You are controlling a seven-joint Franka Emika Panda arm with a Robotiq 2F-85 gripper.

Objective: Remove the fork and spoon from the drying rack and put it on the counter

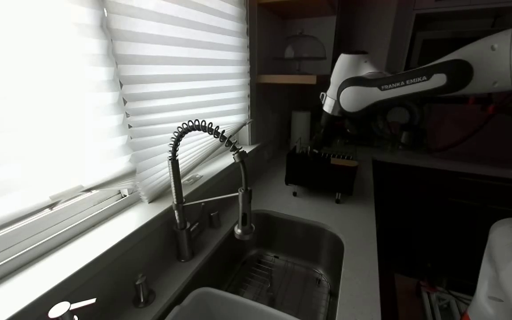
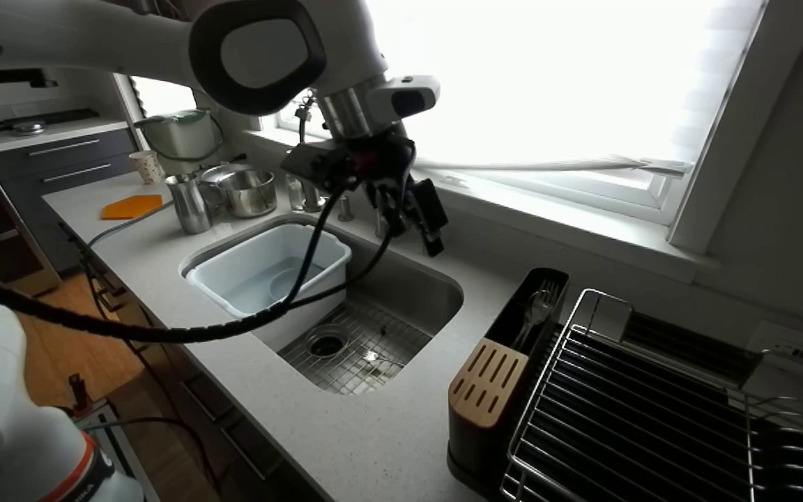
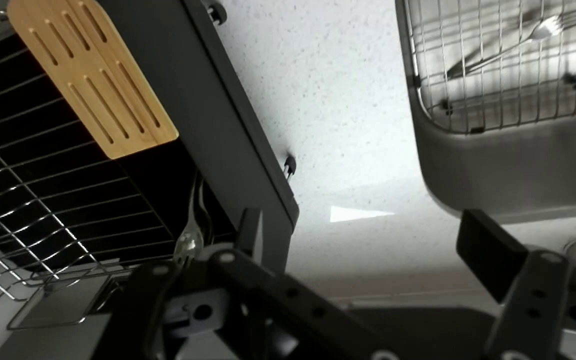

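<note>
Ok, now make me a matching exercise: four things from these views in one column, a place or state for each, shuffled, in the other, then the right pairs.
1. gripper
2. fork and spoon
3. pale tub
4. flat orange piece

A. on the counter
B. open, holding nothing
C. in the sink
D. in the drying rack

Pairs: 1-B, 2-D, 3-C, 4-A

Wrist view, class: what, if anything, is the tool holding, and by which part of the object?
Nothing is held: the tool stands open and empty. In an exterior view, a fork and spoon rest in the drying rack's cutlery holder.
</note>
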